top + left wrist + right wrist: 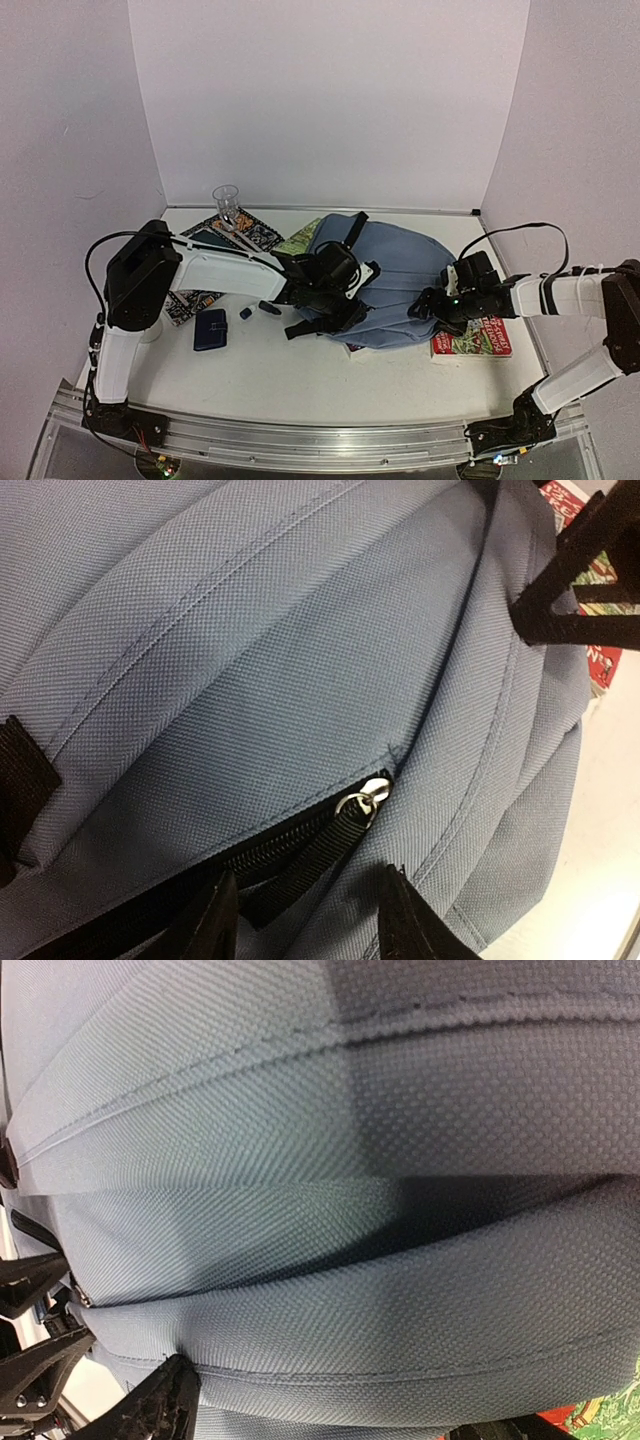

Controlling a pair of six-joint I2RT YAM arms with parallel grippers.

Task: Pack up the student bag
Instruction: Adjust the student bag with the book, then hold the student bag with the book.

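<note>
White walls close off the far edge and both sides of the bench (300, 385), so open room is left only along the near strip in front of the arm bases. The bag (400, 265) lies flat in the middle. Its length seems to run across the bench, with the rounded end toward the right arm and black straps trailing at its near-left corner.

On the left stand a glass (226, 198), patterned books (250, 232), a navy wallet (210, 330) and two small dark bits (258, 309). A green book (298, 238) is just beside the bag's far-left edge. A red book (478, 340) lies under the right arm, touching the bag.

The left tool (312, 925) is released, its fingers straddling the zipper pull (365, 802). The right tool (428, 303) sits at the bag's right edge; I cannot tell whether it clamps the fabric.
</note>
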